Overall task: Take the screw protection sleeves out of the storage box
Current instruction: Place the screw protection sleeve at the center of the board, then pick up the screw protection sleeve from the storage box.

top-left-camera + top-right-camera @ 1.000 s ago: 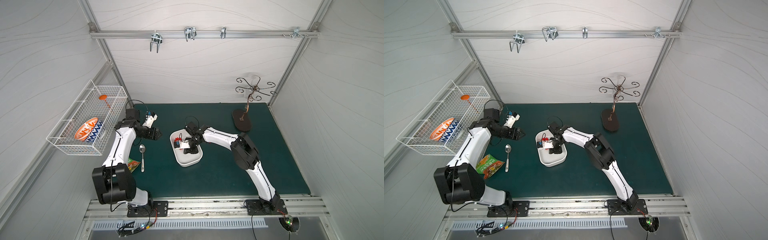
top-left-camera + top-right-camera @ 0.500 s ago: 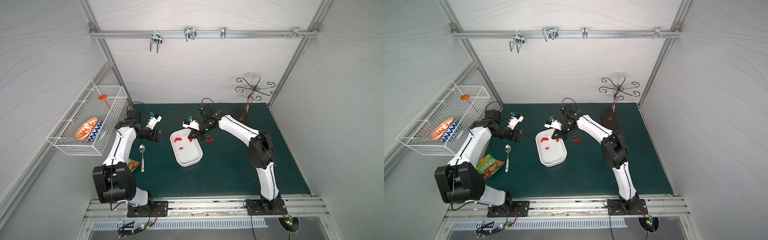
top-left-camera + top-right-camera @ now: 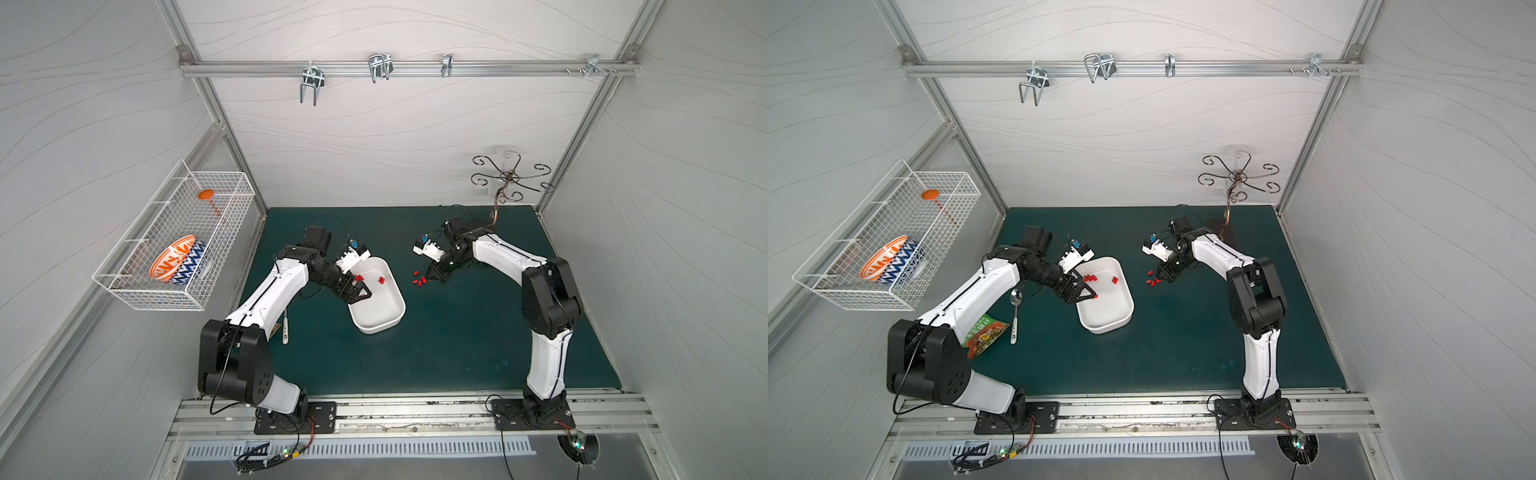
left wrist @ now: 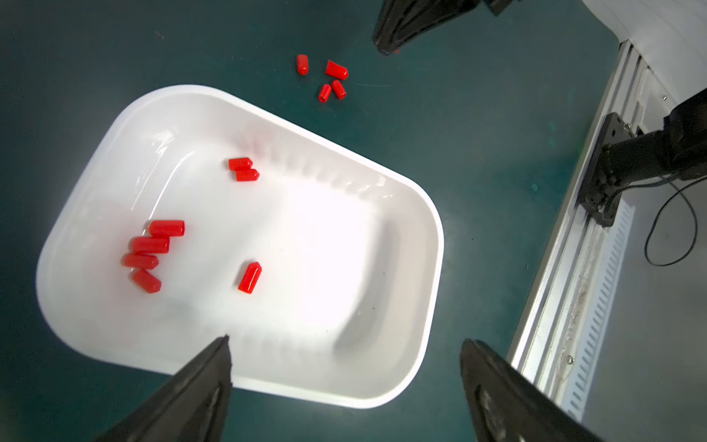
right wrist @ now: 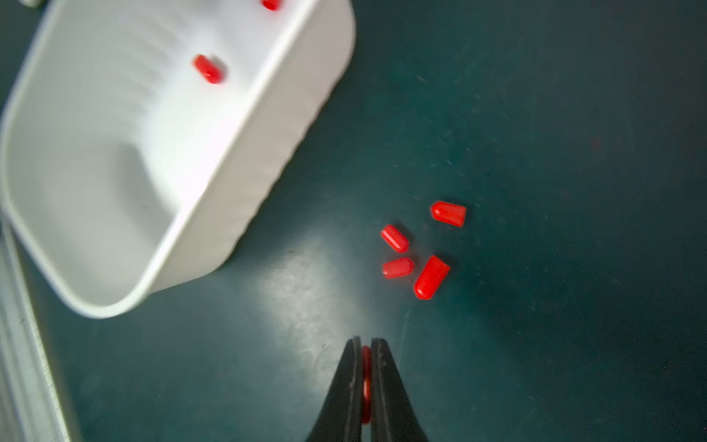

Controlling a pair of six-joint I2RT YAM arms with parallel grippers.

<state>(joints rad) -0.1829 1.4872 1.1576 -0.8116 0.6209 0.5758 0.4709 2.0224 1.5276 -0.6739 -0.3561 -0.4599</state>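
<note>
The white storage box (image 3: 379,312) (image 3: 1109,316) lies on the green mat. Inside it, the left wrist view shows a cluster of several red screw protection sleeves (image 4: 151,252), a pair (image 4: 243,169) and a single one (image 4: 249,277). Several more sleeves (image 3: 419,283) (image 3: 1153,283) (image 5: 417,248) lie on the mat just right of the box. My left gripper (image 3: 359,291) (image 4: 344,340) hangs open over the box's left side, holding nothing. My right gripper (image 3: 432,276) (image 5: 366,340) hovers by the mat pile, shut on one red sleeve (image 5: 366,382).
A spoon (image 3: 1015,311) and a snack packet (image 3: 984,334) lie left of the box under my left arm. A wire basket (image 3: 174,241) with a bowl hangs on the left wall. A metal hook stand (image 3: 505,183) stands at the back right.
My right gripper has come out of the box to the mat on its right, carrying a sleeve. My left gripper has swung from beside the box to over it and opened wider.
</note>
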